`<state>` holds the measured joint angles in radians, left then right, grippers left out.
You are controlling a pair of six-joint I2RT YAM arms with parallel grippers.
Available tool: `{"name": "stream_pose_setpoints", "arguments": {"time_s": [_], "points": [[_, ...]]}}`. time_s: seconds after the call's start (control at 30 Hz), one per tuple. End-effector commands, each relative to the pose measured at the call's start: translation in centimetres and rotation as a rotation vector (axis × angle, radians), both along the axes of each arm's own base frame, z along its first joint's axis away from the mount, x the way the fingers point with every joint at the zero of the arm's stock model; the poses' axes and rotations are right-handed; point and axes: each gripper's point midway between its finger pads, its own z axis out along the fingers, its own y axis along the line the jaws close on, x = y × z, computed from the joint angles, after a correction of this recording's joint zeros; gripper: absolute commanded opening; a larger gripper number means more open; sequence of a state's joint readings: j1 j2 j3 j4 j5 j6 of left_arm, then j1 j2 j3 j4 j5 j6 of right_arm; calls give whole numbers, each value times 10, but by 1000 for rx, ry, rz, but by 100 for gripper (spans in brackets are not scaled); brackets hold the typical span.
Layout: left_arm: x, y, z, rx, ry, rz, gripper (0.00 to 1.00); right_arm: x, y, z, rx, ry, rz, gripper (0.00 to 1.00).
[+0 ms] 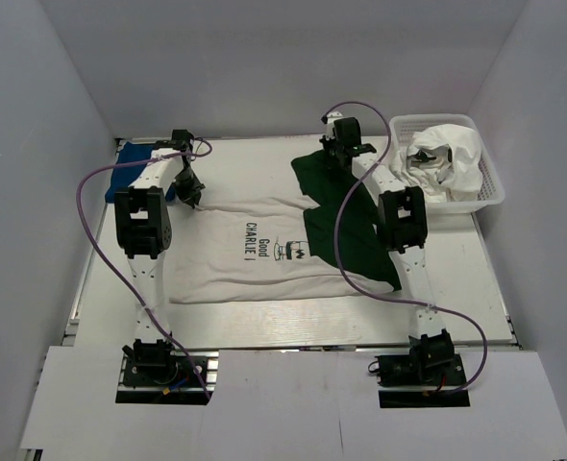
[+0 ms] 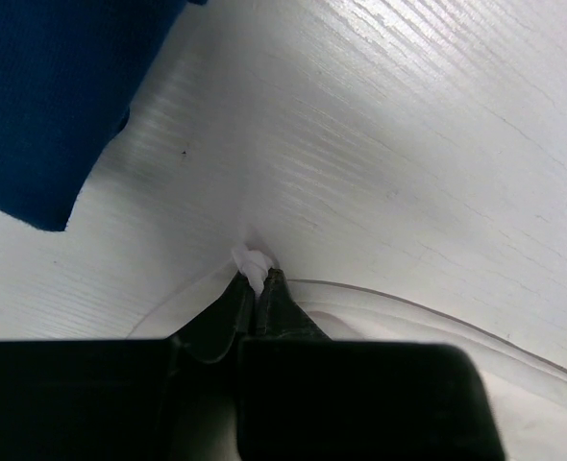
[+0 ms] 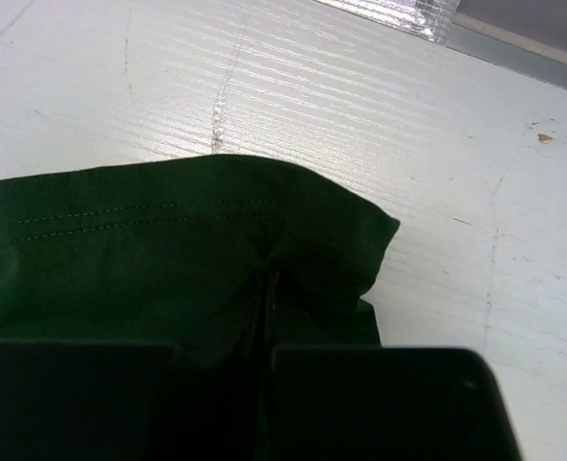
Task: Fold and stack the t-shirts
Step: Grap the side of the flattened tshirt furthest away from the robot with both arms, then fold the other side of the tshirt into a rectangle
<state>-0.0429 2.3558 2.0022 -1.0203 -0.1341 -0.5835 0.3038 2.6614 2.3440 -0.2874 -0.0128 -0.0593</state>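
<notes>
On the table (image 1: pixel 466 288): white tee (image 1: pixel 235 269) spread flat, print up.
Your left gripper (image 2: pixel 258 277) pinches its white hem beside the blue tee (image 1: pixel 130 168); your right gripper (image 3: pixel 269 288) clamps the green sleeve (image 3: pixel 168 230) near the basket (image 1: pixel 493 192) of crumpled cloth (image 1: pixel 447 158).

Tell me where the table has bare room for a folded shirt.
Free: the far strip between the blue tee and the green sleeve; the right edge, nearer than the basket; the near strip in front of the printed tee. The middle is crowded by that tee.

Robot lab cell: plain white walls (image 1: pixel 283 67) box in the table (image 1: pixel 255 168).
</notes>
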Motion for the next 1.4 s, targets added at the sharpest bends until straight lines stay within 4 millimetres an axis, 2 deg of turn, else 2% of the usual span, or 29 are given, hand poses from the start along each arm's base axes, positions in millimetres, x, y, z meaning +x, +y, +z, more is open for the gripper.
{"name": "stream_pose_setpoints", "arguments": {"time_s": [0.0, 0.03, 0.07, 0.1, 0.13, 0.2, 0.23, 0.27, 0.3, 0.33, 0.37, 0.4, 0.43, 0.47, 0.53, 0.57, 0.6, 0.63, 0.67, 0.73, 0.77, 0.83, 0.87, 0.9, 0.93, 1.0, 1.13, 1.23, 1.37], "points": [[-18, 3, 4, 10, 50, -13, 0, -5, 0, 16, -66, -18, -5, 0], [-18, 3, 4, 10, 50, -13, 0, -7, 3, 17, -77, -25, 2, 0], [-17, 3, 7, 10, 49, -13, 0, -5, 0, 33, -73, -57, -13, 0], [-14, 3, 9, 9, 39, -13, 0, 3, 3, 64, -40, -132, -21, 0], [-17, 3, 9, 10, 48, -13, 0, 0, 5, 85, -25, -160, -11, 0], [-16, 3, 14, 9, 38, -13, 0, -4, 4, 101, -10, -197, -8, 0], [-15, 3, 19, 9, 27, -13, 0, -12, 5, 137, 17, -250, 1, 0], [-14, 3, 26, 8, 12, -13, 0, -20, 2, 132, 14, -237, -3, 0], [-14, 5, 26, 20, 11, -10, 0, -34, 0, 162, 42, -272, 7, 0], [-13, 5, 33, 20, -4, -10, 0, -39, -2, 170, 50, -284, 4, 0], [-14, 7, 38, 28, -12, -7, 0, -59, -6, 135, 30, -209, 9, 0], [-18, 3, 39, 29, -9, -17, 0, -66, -7, 134, 37, -203, 12, 0], [-17, 3, 44, 28, -20, -17, 0, -77, -7, 190, 80, -306, 5, 0], [-23, 3, 47, 28, -17, -17, 0, -99, -16, 150, 53, -213, 1, 0], [-28, 5, 52, 37, -22, -14, 0, -119, -20, 207, 107, -328, -5, 0], [-35, 7, 50, 48, -5, -12, 0, -136, -27, 207, 108, -324, -15, 0], [-38, 3, 53, 48, -13, -21, 0, -149, -31, 195, 103, -296, -18, 0], [-42, 4, 65, 47, -36, -20, 0, -161, -34, 185, 101, -272, -20, 0], [-50, 4, 62, 47, -25, -21, 0, -176, -40, 217, 123, -330, -31, 0], [-58, 6, 68, 55, -36, -18, 0, -197, -46, 201, 116, -294, -31, 0], [-67, 8, 74, 64, -49, -15, 0, -212, -52, 230, 136, -354, -34, 0], [-75, 10, 80, 69, -63, -4, 0, -234, -57, 228, 161, -345, -47, 0], [-84, 13, 84, 79, -71, 0, 0, -245, -62, 237, 178, -358, -59, 0], [-90, 13, 86, 79, -70, 0, 0, -252, -64, 229, 175, -341, -61, 0], [-93, 13, 87, 79, -77, 0, 0, -262, -66, 232, 183, -352, -57, 0], [-107, 14, 79, 78, -57, 8, 0, -282, -70, 234, 202, -346, -46, 0], [-130, 15, 77, 76, -54, 16, 0, -304, -81, 206, 186, -263, -66, 0], [-141, 13, 67, 61, -38, 32, 0, -319, -75, 197, 214, -229, -44, 0], [-155, 9, 51, 40, -6, 51, 0, -343, -65, 154, 256, -111, -3, 0]]}}
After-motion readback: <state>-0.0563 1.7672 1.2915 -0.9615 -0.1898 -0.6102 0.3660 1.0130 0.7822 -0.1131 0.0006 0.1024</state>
